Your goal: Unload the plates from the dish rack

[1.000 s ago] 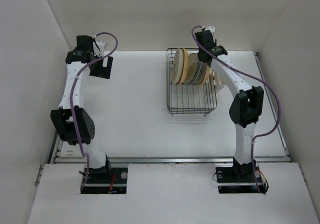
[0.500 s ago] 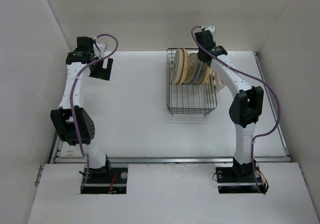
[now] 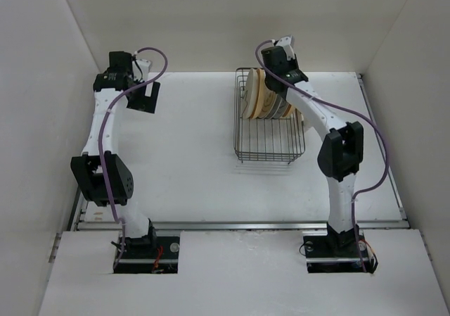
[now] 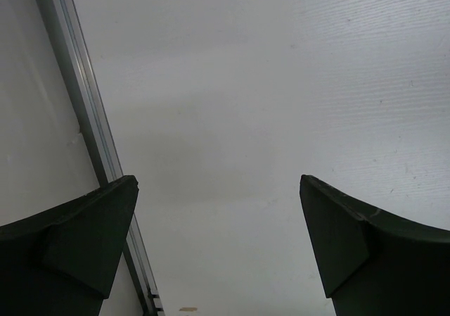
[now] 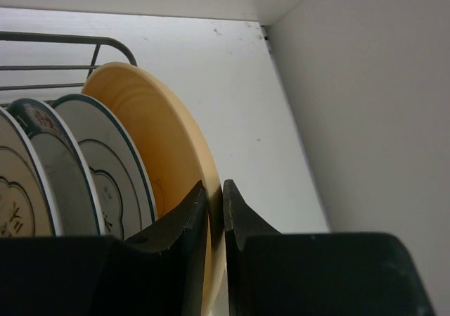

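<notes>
The yellow-orange plate (image 5: 151, 133) is stood on edge in the wire dish rack (image 3: 271, 147), at 1 o'clock on the table (image 3: 190, 154), beside dark-rimmed white plates (image 5: 105, 168). Its rim is pinched between the nearly closed fingers of the right gripper (image 5: 216, 203). The left gripper (image 4: 218, 182) is seen wide open and empty at 10 o'clock.

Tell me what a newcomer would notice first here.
At the far side of the white table, a dark wire dish rack holds round plates on edge. The right tool pinches the rim of a plain yellow-orange plate beside dark-rimmed white ones. The left tool hangs open, well apart.
</notes>
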`<move>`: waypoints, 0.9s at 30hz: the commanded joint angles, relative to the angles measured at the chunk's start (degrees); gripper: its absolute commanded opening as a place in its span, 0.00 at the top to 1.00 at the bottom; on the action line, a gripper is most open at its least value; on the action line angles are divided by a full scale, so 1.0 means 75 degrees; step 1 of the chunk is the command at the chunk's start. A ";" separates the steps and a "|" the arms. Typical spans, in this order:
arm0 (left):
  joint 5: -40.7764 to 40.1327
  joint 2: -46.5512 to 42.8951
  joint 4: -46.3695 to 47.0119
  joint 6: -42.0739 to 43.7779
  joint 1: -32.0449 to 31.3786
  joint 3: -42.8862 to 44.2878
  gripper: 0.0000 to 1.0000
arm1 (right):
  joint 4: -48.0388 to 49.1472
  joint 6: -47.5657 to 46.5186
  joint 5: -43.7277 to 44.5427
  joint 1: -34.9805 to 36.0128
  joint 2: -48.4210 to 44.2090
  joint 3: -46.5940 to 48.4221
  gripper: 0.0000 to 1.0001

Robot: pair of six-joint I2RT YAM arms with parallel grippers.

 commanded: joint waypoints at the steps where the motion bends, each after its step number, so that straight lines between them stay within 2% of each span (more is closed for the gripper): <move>1: -0.0053 -0.0404 -0.0085 0.0170 -0.0067 -0.0098 0.00 | 0.2292 -0.1378 0.2081 0.0001 -0.0574 0.0237 1.00; 4: 0.0029 -0.0404 -0.0085 0.0170 -0.0137 -0.0168 0.00 | 0.2750 -0.1709 0.2398 0.0001 -0.0657 0.0342 1.00; 9: 0.0192 -0.0404 -0.0156 0.0241 -0.0289 -0.0168 0.00 | 0.3019 -0.1874 0.2201 0.0001 -0.0892 0.0600 1.00; 18: 0.0124 -0.0474 -0.0226 0.0241 -0.0442 -0.0237 0.00 | 0.3734 -0.2096 0.1637 -0.0069 -0.0716 -0.0453 1.00; 21: 0.0041 -0.0544 -0.0226 0.0241 -0.0442 -0.0308 0.00 | 0.3956 -0.2178 0.1018 -0.0140 -0.0716 -0.0898 1.00; 24: 0.0041 -0.0544 -0.0226 0.0311 -0.0442 -0.0308 0.00 | 0.4460 -0.2704 0.0466 -0.0233 -0.0716 -0.1332 1.00; 26: -0.0029 -0.0544 -0.0226 0.0311 -0.0442 -0.0308 0.00 | 0.4823 -0.3546 0.0465 -0.0233 -0.0716 -0.1426 1.00; 27: -0.0029 -0.0544 -0.0226 0.0311 -0.0442 -0.0308 0.00 | 0.5405 -0.3863 0.0721 -0.0233 -0.0635 -0.1508 1.00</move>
